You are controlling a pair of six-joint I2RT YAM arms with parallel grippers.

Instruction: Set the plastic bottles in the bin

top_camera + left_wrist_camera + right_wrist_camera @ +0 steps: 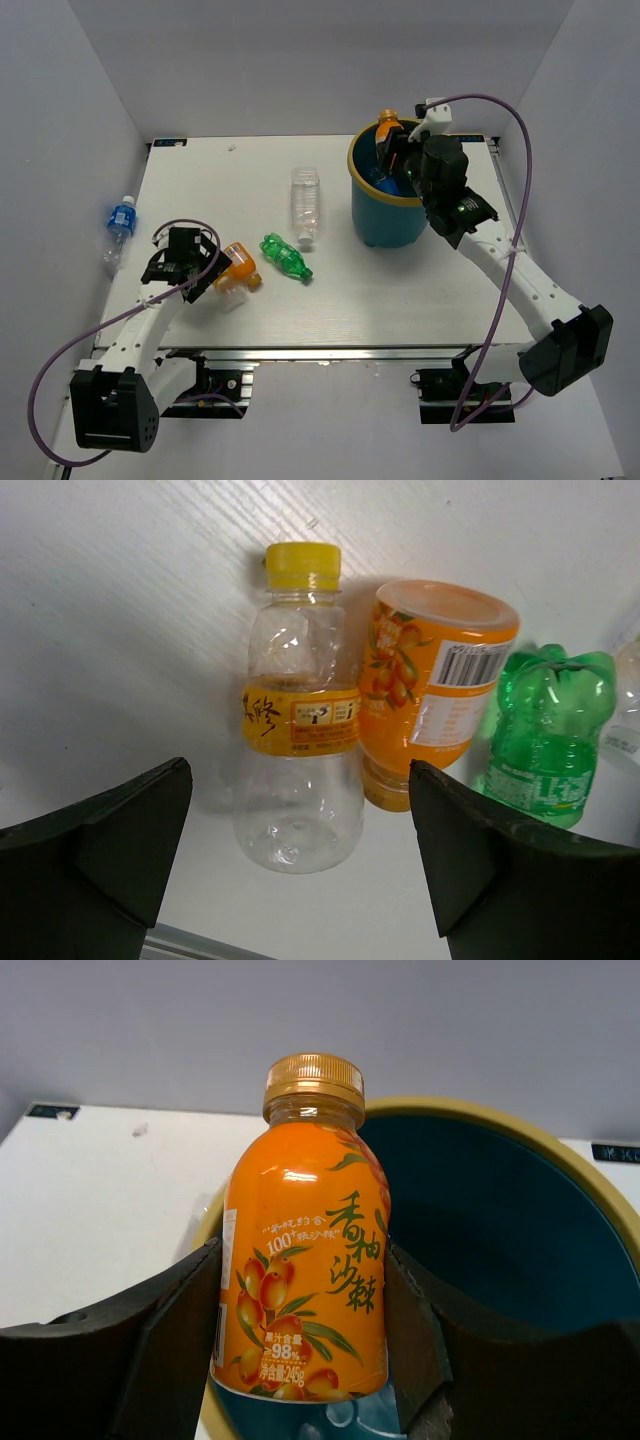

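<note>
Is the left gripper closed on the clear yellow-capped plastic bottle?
No, the left gripper is open, both fingers apart from the clear yellow-capped plastic bottle.

White table [400, 290], plain white walls [300, 60] enclosing, soft even light.

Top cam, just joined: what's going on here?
Two arms are clearing bottles into the bin. The right gripper is opening around an orange bottle, upright over the bin's rim and now being released. The left gripper hangs open above a yellow-capped clear bottle lying on the table, with a second orange bottle beside it. A green bottle and a large clear bottle lie mid-table. A blue-label bottle sits by the table's left edge.
</note>
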